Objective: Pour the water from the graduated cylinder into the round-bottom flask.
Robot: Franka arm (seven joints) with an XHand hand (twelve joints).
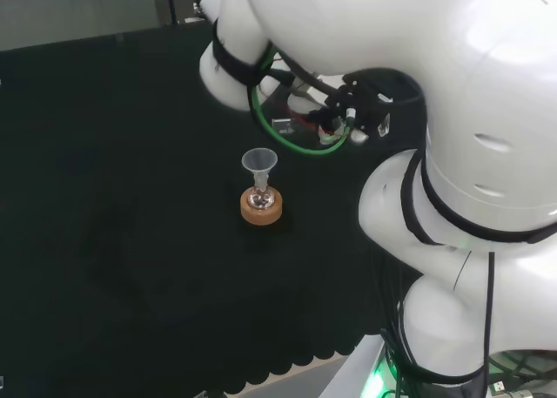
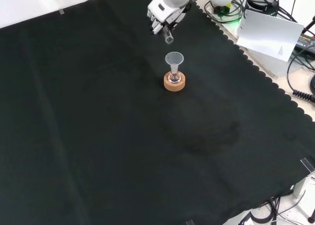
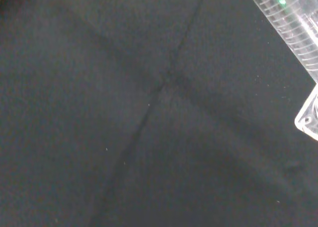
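Observation:
In the front view the hand [image 2: 165, 11] hangs at the top, its fingers curled round a clear graduated cylinder [image 2: 168, 36] that tilts with its open end down. That end stays a little above and just behind a clear funnel [image 2: 174, 58]. The funnel stands in the neck of a small round-bottom flask [image 2: 173, 78] on a cork ring [image 2: 174, 84]. In the head view the funnel [image 1: 259, 161], flask [image 1: 261, 195] and cork ring [image 1: 261, 212] stand left of the hand [image 1: 364, 100]. The wrist view shows the cylinder's graduated wall [image 3: 293, 23] and its foot [image 3: 310, 118] over bare cloth.
The cloth's scalloped edge [image 2: 256, 70] runs down the right of the front view, with a white sheet [image 2: 273, 33] and cables beyond it. A green cable loop [image 1: 300, 147] hangs under the arm's links [image 1: 452, 111] in the head view.

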